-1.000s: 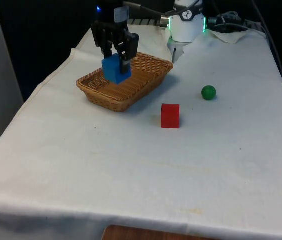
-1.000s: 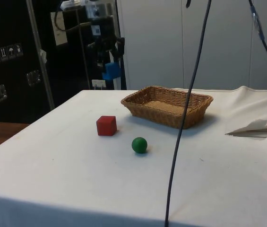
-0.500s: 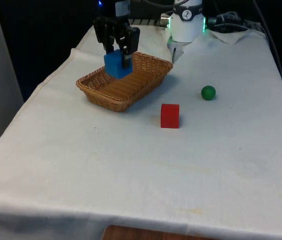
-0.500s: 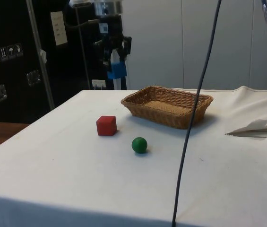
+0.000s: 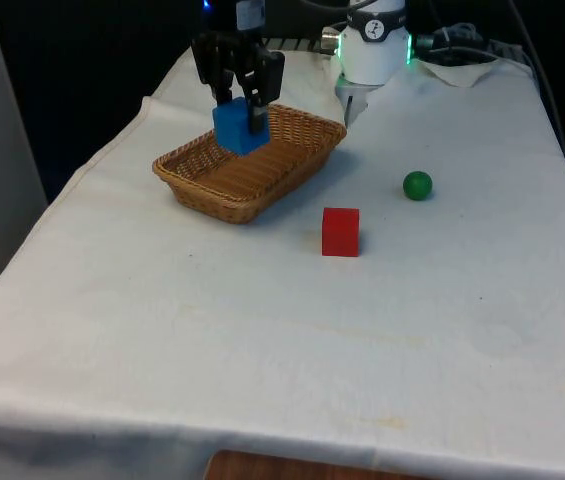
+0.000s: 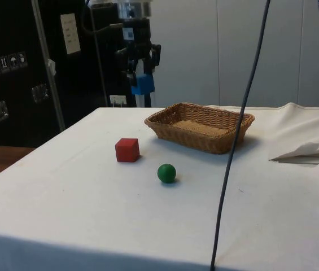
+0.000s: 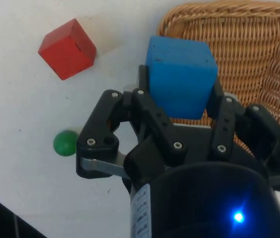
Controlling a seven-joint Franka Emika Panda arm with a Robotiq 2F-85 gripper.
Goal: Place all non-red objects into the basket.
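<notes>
The cube (image 5: 240,127) at the upper middle of the front view is bright blue, between black fingers (image 7: 149,106). Beneath it, the woven basket (image 5: 192,180) is tan-brown wicker. On the white cloth (image 5: 262,340), right of centre, lie a red cube (image 5: 340,231) and a green ball (image 5: 417,185).

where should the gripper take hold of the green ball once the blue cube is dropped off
Likely from straight above, fingers closing across the widest middle of the green ball. It is round, so any angle serves, and it sits alone on the cloth, apart from the red cube.
</notes>
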